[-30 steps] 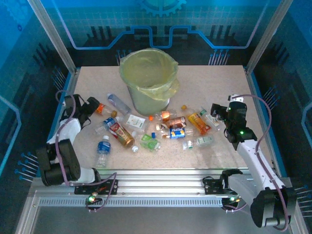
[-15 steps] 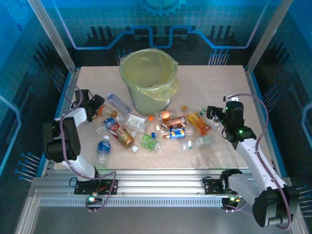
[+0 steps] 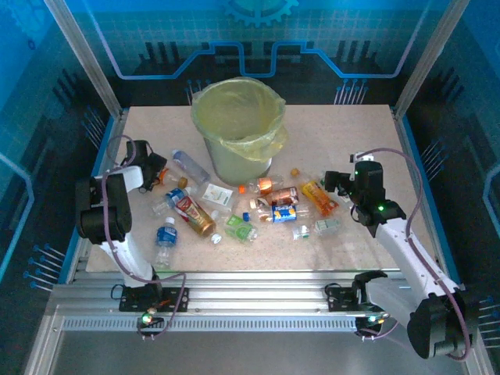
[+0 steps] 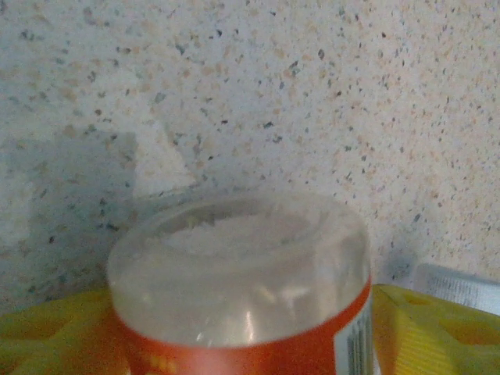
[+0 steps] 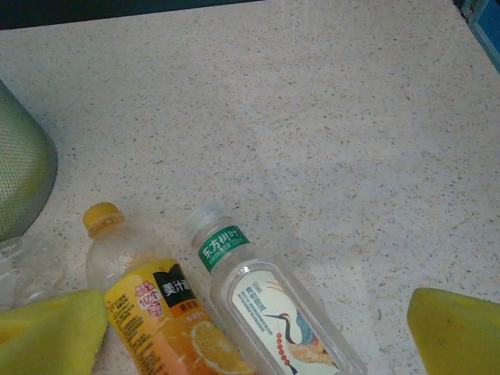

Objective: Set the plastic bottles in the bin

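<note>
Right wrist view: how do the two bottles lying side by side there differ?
The orange-label bottle has a yellow cap; the crane-picture bottle has a pale one. The orange-label bottle wears a bright orange-and-yellow wrap; the crane-picture bottle has a whitish label and a green neck band. Both are clear plastic, capped, lying on the speckled table with necks pointing the same way.

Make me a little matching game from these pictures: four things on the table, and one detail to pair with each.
Things:
1. bin
2. orange-labelled bottle
3. yellow-capped bottle
4. bird-picture bottle

Details:
A. green band just under its cap
B. clear base facing the left wrist camera
C. lined with a yellow-green bag
D. orange slice printed on its label

Pairs: 1-C, 2-B, 3-D, 4-A
</note>
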Controlling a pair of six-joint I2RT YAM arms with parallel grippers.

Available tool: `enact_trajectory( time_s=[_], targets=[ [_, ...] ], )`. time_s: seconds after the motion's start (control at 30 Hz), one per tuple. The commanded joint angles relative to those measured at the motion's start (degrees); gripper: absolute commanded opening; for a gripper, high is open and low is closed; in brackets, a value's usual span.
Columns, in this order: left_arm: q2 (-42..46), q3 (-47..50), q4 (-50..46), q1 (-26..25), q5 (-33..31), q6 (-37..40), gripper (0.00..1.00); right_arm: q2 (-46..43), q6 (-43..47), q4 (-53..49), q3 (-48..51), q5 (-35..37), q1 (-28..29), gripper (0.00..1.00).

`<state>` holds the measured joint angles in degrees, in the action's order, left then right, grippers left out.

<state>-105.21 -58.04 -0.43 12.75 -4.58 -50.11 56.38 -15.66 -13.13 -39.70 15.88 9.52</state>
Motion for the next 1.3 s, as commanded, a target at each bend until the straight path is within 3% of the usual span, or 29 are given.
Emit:
enact_trajectory(
  time_s=[0.0, 0.3, 0.57, 0.97, 1.27],
  targets=[
    [-1.6, -2.1, 0.8, -0.4, -2.8, -1.4, 0.68, -0.2, -0.2, 0.7, -1.8, 0.3, 1.1, 1.00],
    [-0.8, -7.3, -1.4, 0.6, -5.6, 0.7, 0.39, -2.6, 0.4, -0.7, -2.0, 1.3, 1.6, 1.00],
    [3.8, -12.0, -3.4, 3.5, -6.7, 4.3, 0.23, -4.9, -0.1, -2.2, -2.3, 1.4, 1.6, 1.00],
    [14.6, -21.0, -9.3, 4.7, -9.0, 13.7, 0.16, -6.0, -4.0, -5.2, -4.3, 0.5, 1.6, 1.00],
    [24.7, -25.5, -7.1, 1.2, -8.6, 19.2, 0.15, -8.7, -8.8, -6.5, -3.5, 1.0, 1.7, 1.00]
  ],
)
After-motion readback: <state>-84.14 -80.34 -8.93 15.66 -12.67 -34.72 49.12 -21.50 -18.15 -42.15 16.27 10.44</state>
